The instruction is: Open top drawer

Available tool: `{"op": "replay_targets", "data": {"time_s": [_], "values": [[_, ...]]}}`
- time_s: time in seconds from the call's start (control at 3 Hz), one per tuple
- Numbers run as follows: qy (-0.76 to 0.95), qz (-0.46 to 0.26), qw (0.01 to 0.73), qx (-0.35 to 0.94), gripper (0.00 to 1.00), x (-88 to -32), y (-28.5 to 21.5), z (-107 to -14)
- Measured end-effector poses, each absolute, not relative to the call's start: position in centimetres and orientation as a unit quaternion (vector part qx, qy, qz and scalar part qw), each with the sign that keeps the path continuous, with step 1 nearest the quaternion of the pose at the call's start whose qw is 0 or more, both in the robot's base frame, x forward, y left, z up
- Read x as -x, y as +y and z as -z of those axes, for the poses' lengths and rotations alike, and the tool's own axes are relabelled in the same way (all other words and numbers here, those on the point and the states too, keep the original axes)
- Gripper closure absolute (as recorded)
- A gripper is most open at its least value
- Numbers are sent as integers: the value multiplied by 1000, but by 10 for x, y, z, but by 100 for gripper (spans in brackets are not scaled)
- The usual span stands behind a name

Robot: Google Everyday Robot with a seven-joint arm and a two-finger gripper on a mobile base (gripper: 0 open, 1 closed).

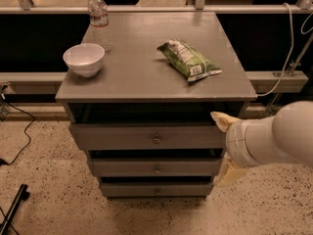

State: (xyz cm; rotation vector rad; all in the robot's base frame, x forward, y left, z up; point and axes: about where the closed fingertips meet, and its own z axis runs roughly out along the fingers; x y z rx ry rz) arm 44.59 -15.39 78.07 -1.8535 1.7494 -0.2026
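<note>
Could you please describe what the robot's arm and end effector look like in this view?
The arm is a thick, smooth, white rounded tube entering from the right edge, with thin seams ringing its wrist. The end effector, beside the right end of the top drawer, shows pale cream-yellow pieces above and below that wrist. No cables or markings are visible on it.

Smooth, rounded white arm (281,133) with a ringed wrist; cream-coloured gripper (217,148) at near right, fingers spread.
</note>
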Motion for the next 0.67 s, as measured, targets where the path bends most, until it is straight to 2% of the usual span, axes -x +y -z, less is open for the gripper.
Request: {"op": "replay_targets", "data": {"time_s": [0.67], "values": [[596,85,356,715,0,-471,-140,-739]]}}
